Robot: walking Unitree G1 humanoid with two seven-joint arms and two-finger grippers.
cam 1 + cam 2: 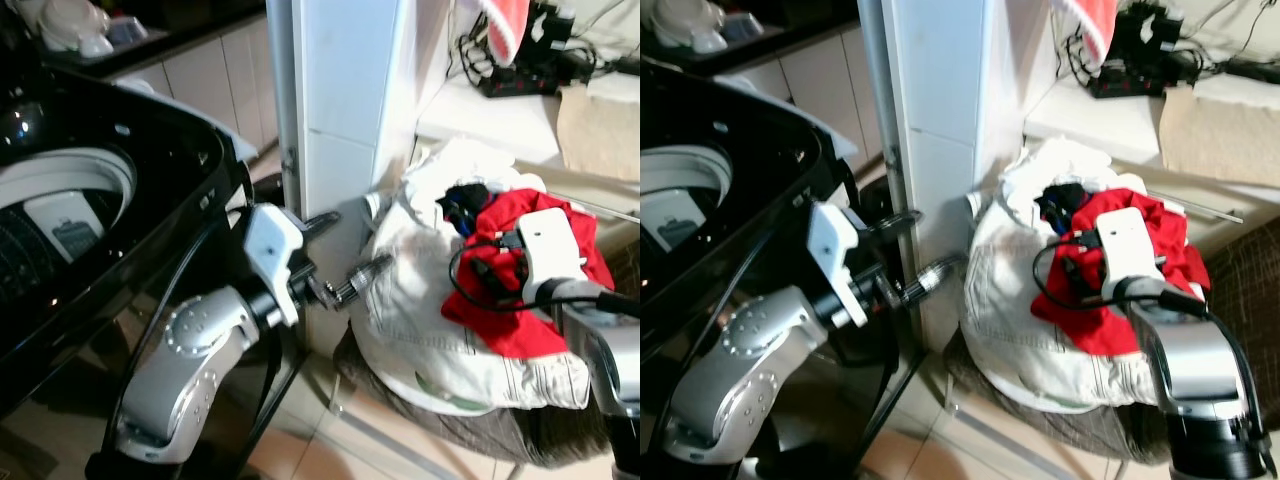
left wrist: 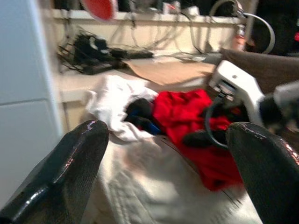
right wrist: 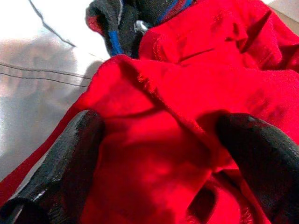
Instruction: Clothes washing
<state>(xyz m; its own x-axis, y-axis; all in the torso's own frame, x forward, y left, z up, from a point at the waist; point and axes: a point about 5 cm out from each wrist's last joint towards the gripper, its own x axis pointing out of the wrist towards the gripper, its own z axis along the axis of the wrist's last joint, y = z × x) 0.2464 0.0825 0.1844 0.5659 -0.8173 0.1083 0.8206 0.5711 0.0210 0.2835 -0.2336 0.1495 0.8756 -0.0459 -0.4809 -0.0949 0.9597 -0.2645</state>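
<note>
A heap of laundry lies on a brown seat point(image 1: 480, 428): a big white garment point(image 1: 430, 320), a red garment point(image 1: 505, 325) on top, and a dark piece with blue trim point(image 1: 462, 200). My right gripper point(image 3: 159, 158) is pressed down into the red garment, open, its fingers point(image 3: 65, 163) spread with red cloth bunched between them. My left gripper point(image 1: 345, 248) hangs open and empty in the air, just left of the heap and beside the white pillar. The black top-loading washing machine point(image 1: 150, 170) stands at the left with its lid up and its drum point(image 1: 60, 215) exposed.
A white pillar point(image 1: 345, 100) stands between the machine and the heap. Behind the heap, a ledge holds power strips and cables point(image 1: 520, 70) and a cardboard sheet point(image 1: 598, 125). A red cloth point(image 1: 505, 25) hangs above. Dishes point(image 1: 70, 25) sit at the far left.
</note>
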